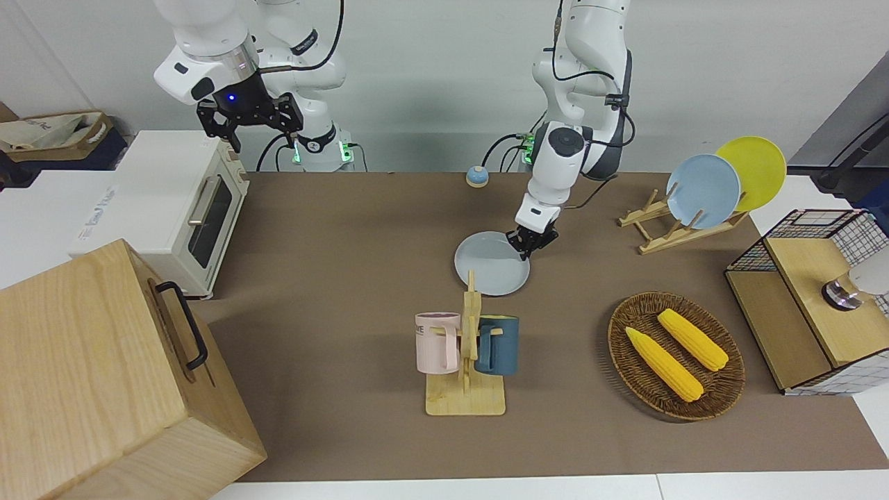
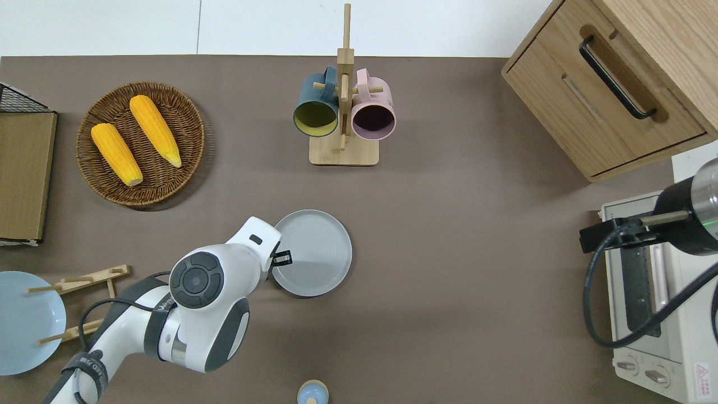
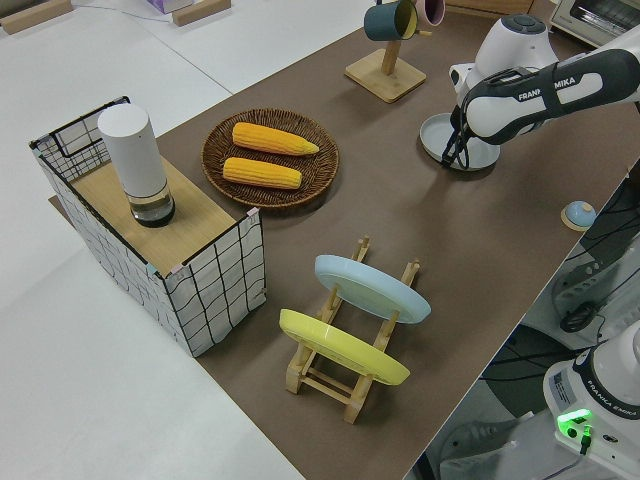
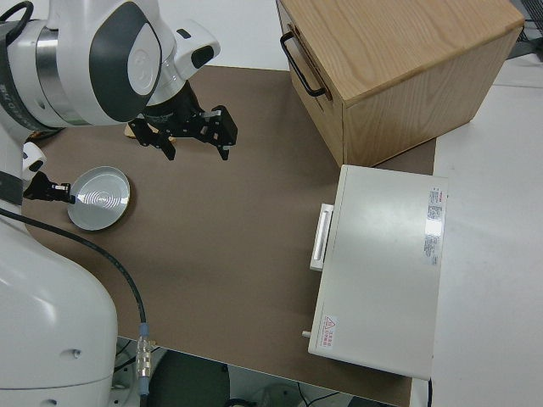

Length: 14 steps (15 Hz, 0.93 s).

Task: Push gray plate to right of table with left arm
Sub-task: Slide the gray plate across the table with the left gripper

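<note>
The gray plate (image 1: 492, 264) (image 2: 314, 252) lies flat on the brown table (image 1: 333, 278), nearer to the robots than the mug rack. My left gripper (image 1: 529, 244) (image 2: 283, 258) is shut and tilted down. Its tip touches the plate's rim on the side toward the left arm's end of the table. The plate and gripper also show in the left side view (image 3: 445, 140) and the right side view (image 4: 99, 197). My right gripper (image 1: 248, 118) (image 4: 193, 136) is open and parked.
A mug rack (image 1: 467, 361) with two mugs stands farther from the robots than the plate. A wicker basket of corn (image 1: 677, 354), a plate rack (image 1: 701, 191) and a wire shelf (image 1: 806, 298) are toward the left arm's end. A toaster oven (image 1: 173, 208) and a wooden box (image 1: 104, 375) are toward the right arm's end.
</note>
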{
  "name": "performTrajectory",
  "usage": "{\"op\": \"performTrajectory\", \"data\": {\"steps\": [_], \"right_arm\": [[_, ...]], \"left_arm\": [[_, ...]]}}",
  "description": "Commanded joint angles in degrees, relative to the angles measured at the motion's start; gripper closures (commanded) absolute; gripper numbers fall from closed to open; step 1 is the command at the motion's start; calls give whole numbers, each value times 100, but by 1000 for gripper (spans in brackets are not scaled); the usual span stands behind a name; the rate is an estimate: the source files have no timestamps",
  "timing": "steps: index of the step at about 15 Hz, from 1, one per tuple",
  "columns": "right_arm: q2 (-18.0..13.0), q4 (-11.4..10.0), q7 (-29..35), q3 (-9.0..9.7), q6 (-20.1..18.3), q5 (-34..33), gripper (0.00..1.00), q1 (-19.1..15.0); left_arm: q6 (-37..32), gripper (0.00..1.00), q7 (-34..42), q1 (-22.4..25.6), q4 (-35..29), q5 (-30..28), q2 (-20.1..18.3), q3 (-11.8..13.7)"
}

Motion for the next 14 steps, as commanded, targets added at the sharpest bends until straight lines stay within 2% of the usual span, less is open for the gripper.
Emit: {"op": "performTrajectory", "data": {"steps": [1, 5, 11, 14], "right_arm": [[-14, 53, 66, 92, -89, 25, 17, -115], [-14, 53, 66, 92, -89, 25, 17, -115], [-14, 53, 66, 92, -89, 25, 17, -107], [-14, 53, 75, 92, -89, 25, 17, -115]], "left_arm": [[134, 1000, -410, -290, -57, -87, 79, -37], [292, 1000, -928, -413, 13, -87, 202, -247], [398, 1000, -1675, -422, 355, -87, 545, -766], [398, 1000, -2035, -579, 619, -79, 703, -837]]}}
